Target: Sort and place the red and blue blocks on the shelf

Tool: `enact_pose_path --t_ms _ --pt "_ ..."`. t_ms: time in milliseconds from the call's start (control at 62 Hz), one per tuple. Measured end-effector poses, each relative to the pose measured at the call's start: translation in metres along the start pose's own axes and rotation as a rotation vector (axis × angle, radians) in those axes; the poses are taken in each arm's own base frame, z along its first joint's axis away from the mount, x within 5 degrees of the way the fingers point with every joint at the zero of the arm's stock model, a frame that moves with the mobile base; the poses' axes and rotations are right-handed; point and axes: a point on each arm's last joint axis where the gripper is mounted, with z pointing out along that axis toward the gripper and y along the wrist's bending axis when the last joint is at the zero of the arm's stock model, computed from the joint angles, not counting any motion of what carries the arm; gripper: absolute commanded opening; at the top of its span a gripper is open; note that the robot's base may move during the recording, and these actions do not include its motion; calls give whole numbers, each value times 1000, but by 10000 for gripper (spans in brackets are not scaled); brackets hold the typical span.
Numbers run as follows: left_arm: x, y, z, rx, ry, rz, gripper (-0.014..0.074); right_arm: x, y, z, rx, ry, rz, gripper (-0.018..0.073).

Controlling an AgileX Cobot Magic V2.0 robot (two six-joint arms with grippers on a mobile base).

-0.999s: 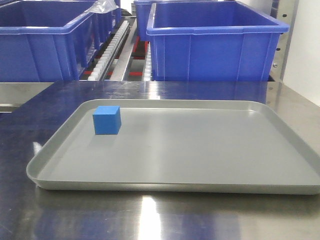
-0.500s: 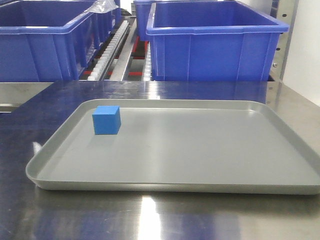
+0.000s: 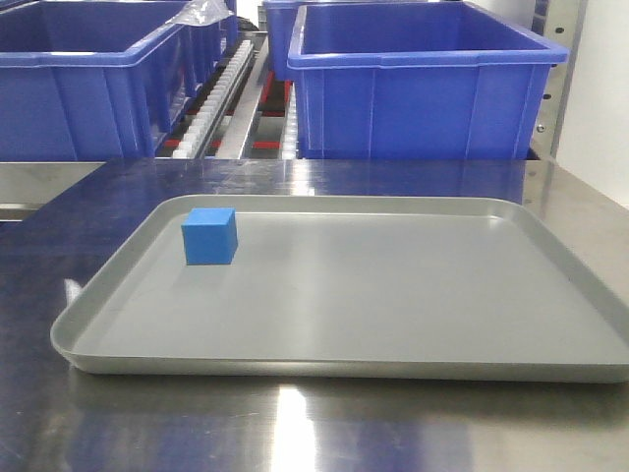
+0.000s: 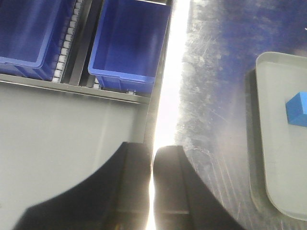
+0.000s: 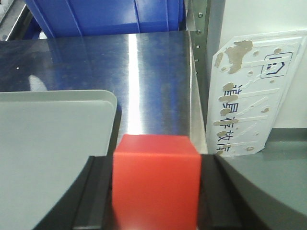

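Over the steel table's [image 5: 158, 72] right edge, the right claw [image 5: 156, 191] is squeezing the red block [image 5: 156, 177] squarely between its pads, probably readying it for the shelf [image 3: 226, 93]. The grey tray [image 3: 344, 369] is holding only the blue block [image 3: 209, 236], near its far left corner. The left claw [image 4: 152, 187] is hanging almost closed, gripping nothing, near a blue bin [image 4: 129, 43] showing nothing inside.

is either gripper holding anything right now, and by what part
The right gripper holds the red block, pinched on two opposite side faces between its fingers. The left gripper is shut with nothing in it.
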Motion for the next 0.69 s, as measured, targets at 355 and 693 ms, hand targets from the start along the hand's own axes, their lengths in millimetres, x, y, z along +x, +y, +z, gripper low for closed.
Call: enact_pose_path --t_ms 355,693 --pt "-6 -2 22 -7 44 -42 239 0 0 0 0 0 0 66" --pt "-17 -21 90 4 298 -30 438 0 0 0 0 0 0 66"
